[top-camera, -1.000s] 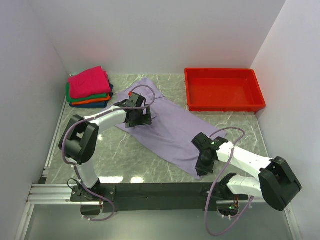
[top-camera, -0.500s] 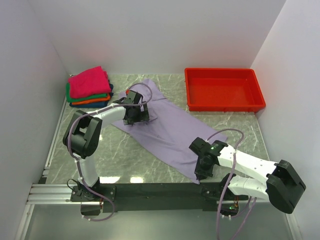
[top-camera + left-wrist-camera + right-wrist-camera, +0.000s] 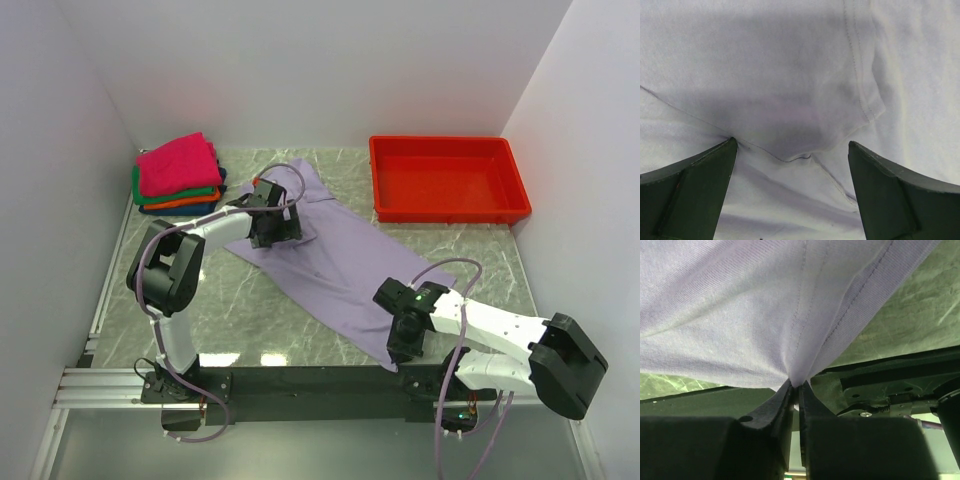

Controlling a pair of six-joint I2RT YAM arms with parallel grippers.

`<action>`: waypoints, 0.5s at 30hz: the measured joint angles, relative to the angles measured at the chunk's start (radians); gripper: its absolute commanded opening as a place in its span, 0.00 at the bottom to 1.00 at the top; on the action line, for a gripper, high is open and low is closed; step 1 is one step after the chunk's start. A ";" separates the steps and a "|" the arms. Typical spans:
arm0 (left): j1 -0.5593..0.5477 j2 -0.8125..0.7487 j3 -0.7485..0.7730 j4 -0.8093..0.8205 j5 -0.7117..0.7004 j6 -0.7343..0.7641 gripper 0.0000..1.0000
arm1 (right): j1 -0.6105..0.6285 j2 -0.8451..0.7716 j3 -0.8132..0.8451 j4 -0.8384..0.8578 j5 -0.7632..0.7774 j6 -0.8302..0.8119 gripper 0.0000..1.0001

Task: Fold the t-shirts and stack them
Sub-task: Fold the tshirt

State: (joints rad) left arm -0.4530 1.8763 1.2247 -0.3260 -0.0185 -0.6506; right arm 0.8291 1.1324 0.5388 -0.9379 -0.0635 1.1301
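A pale lavender t-shirt (image 3: 335,262) lies spread diagonally across the marble table. My left gripper (image 3: 280,232) hovers low over its far-left part and is open. Its fingers straddle a sleeve seam (image 3: 860,90), with nothing between them (image 3: 791,150). My right gripper (image 3: 400,345) is at the shirt's near corner by the table's front edge. It is shut on a pinch of the hem (image 3: 796,385), and the cloth (image 3: 765,305) rises taut from the jaws. Folded t-shirts form a stack (image 3: 178,172) at the back left, magenta on top, then green, orange and dark blue.
A red plastic tray (image 3: 450,212) stands at the back right. White walls close in the table on three sides. The black rail (image 3: 300,380) carrying the arm bases runs along the near edge, just in front of the right gripper.
The right gripper has moved slightly toward the table's near edge and closed on the hem. The left gripper has shifted a little toward the back over the sleeve and stays open.
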 measured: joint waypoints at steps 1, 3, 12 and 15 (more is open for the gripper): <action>0.000 0.000 0.003 -0.002 0.000 0.002 0.98 | 0.000 0.001 0.002 -0.002 0.000 0.002 0.16; -0.002 0.002 0.019 -0.013 0.000 0.010 0.97 | 0.003 0.003 0.012 -0.011 0.001 0.006 0.21; -0.058 0.003 0.108 -0.019 -0.061 0.101 0.98 | 0.013 0.002 0.058 -0.036 0.004 0.022 0.30; -0.066 0.007 0.112 -0.031 -0.068 0.117 0.99 | 0.013 0.003 0.058 -0.033 0.003 0.025 0.31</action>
State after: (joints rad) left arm -0.5186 1.8832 1.3365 -0.3565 -0.0860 -0.5331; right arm 0.8421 1.1358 0.5964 -0.9707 -0.0608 1.1549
